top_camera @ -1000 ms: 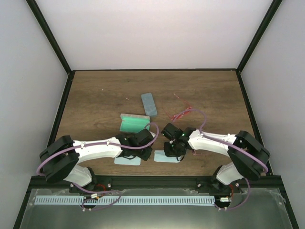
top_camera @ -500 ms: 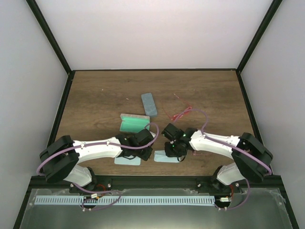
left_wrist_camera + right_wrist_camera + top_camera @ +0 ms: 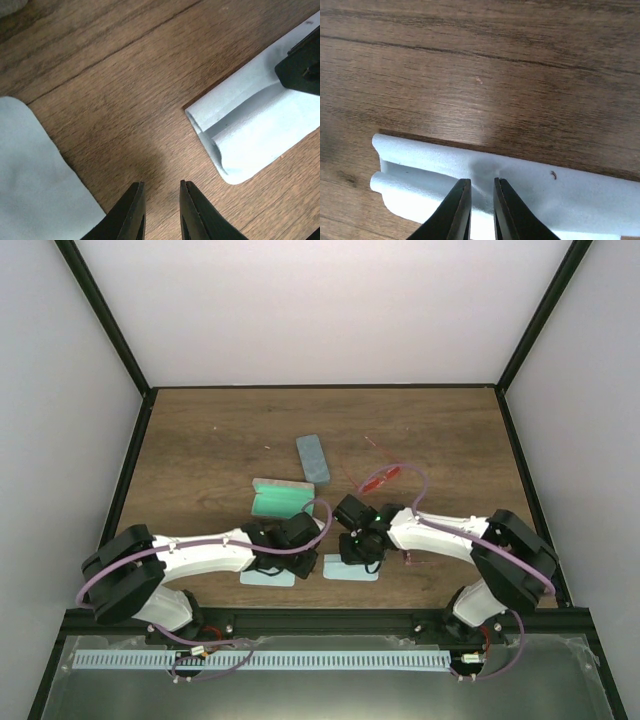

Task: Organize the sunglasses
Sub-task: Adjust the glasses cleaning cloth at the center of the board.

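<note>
1. Right gripper (image 3: 481, 181): the fingers are nearly together with a thin slit between them, tips low over the far edge of the right cloth (image 3: 555, 197). I cannot tell whether they pinch it. One end of this cloth is curled into a roll. If I close and lift here, I could drag it and bunch it further.
2. Left gripper (image 3: 161, 184): the fingers are slightly apart and hold nothing. It sits over bare bench (image 3: 125, 75), between the left cloth (image 3: 35, 175) and the right cloth. The two grippers are near each other, so a sideways move by either could knock them together.
3. Red pair (image 3: 385, 478): it lies on the bench beyond the right arm (image 3: 440, 532), just beside that arm's purple cable (image 3: 418, 480). A swing of the arm could sweep or snag the thin frame.
4. Faint pink streak (image 3: 374, 445): it lies just past the red pair and may be the pink pair, but it is too thin to be sure. A frame this hard to see is easy to miss or crush.
5. Open case (image 3: 280, 502): it lies green lining up, beyond the left gripper, with the shut case (image 3: 312, 458) farther back. Neither pair is in a case. A nudge from the left arm (image 3: 200, 555) could shift the open one.
</note>
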Controlling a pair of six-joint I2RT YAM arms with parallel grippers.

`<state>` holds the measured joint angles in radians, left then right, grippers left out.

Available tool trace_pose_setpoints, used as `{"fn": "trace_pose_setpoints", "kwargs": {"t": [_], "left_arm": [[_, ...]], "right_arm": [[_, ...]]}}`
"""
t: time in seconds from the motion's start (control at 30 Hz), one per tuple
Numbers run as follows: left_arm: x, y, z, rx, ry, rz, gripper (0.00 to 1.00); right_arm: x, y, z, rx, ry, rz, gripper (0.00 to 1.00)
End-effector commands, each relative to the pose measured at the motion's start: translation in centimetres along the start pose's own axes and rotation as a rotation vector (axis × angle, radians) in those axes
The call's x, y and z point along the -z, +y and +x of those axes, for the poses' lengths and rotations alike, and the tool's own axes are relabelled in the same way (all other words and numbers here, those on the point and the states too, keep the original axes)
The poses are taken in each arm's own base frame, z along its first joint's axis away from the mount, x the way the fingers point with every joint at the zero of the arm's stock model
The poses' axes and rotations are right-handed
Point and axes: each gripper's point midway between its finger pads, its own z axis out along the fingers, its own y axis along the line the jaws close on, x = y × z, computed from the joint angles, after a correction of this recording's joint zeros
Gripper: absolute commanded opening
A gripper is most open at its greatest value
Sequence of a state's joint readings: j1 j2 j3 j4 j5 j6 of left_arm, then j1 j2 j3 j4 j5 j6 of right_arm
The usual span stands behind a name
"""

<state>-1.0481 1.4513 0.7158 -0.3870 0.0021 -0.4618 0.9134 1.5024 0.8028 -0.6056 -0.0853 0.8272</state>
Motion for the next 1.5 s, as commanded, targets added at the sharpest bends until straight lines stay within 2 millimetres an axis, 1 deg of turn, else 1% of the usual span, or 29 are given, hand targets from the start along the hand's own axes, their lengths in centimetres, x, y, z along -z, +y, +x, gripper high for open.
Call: {"fn": "trace_pose_setpoints", "kwargs": {"t": [0.0,0.17,0.3,0.4,0.57,0.63,0.7,0.8,0.87,0.93,1.0,1.1,1.17,1.27,1.37,1.47], "left_arm": [[0.3,0.1,0.3,-0.001,-0.005,0.003,0.22],[0.2,0.2,0.5,0.002,0.004,0.0,0.22],[0.2,0.2,0.5,0.002,0.006,-0.002,0.22],[0.2,0.2,0.6,0.001,0.012,-0.004,0.22],[0.3,0.2,0.7,0.001,0.017,-0.004,0.23],[0.4,0.1,0.6,0.0,0.017,-0.001,0.23],[0.4,-0.1,0.4,0.0,0.015,0.003,0.24],[0.6,-0.3,0.0,-0.001,0.007,0.006,0.24],[0.7,-0.5,-0.5,-0.002,-0.003,0.011,0.25],[0.8,-0.8,-0.9,-0.002,-0.011,0.019,0.26],[0.7,-1.1,-1.4,0.004,-0.019,0.027,0.3],[0.8,-1.9,-2.4,0.02,-0.036,0.053,0.41],[0.9,-2.4,-2.9,0.033,-0.043,0.073,0.43],[0.7,-3.1,-3.3,0.05,-0.044,0.11,0.44],[0.1,-3.5,-3.0,0.069,-0.028,0.137,0.44],[-0.9,-3.3,-2.6,0.1,-0.008,0.131,0.44]], "right_arm": [[-0.3,1.1,-0.6,0.021,-0.013,-0.019,0.15],[-1.1,1.0,-0.6,0.031,0.0,-0.008,0.15],[-1.6,0.6,-1.1,0.032,-0.002,0.02,0.15],[-1.6,0.3,-2.0,0.028,-0.014,0.031,0.14],[-1.1,0.2,-4.0,0.016,-0.045,0.02,0.15],[-0.9,0.3,-4.7,0.02,-0.058,0.018,0.16],[-0.2,0.8,-5.7,0.028,-0.087,0.015,0.17],[1.9,2.0,-7.1,0.032,-0.15,-0.018,0.18],[3.3,2.4,-7.5,0.025,-0.182,-0.041,0.24],[4.2,2.2,-7.4,0.014,-0.195,-0.041,0.31],[4.6,1.5,-6.8,-0.002,-0.195,-0.026,0.37],[4.7,-0.1,-5.4,-0.036,-0.189,-0.007,0.42],[5.0,-1.0,-4.4,-0.059,-0.192,-0.013,0.43],[4.6,-2.5,-2.9,-0.091,-0.177,-0.007,0.43],[4.2,-3.8,-1.7,-0.111,-0.161,0.004,0.43],[3.7,-4.6,-1.1,-0.123,-0.148,0.017,0.43]]}}
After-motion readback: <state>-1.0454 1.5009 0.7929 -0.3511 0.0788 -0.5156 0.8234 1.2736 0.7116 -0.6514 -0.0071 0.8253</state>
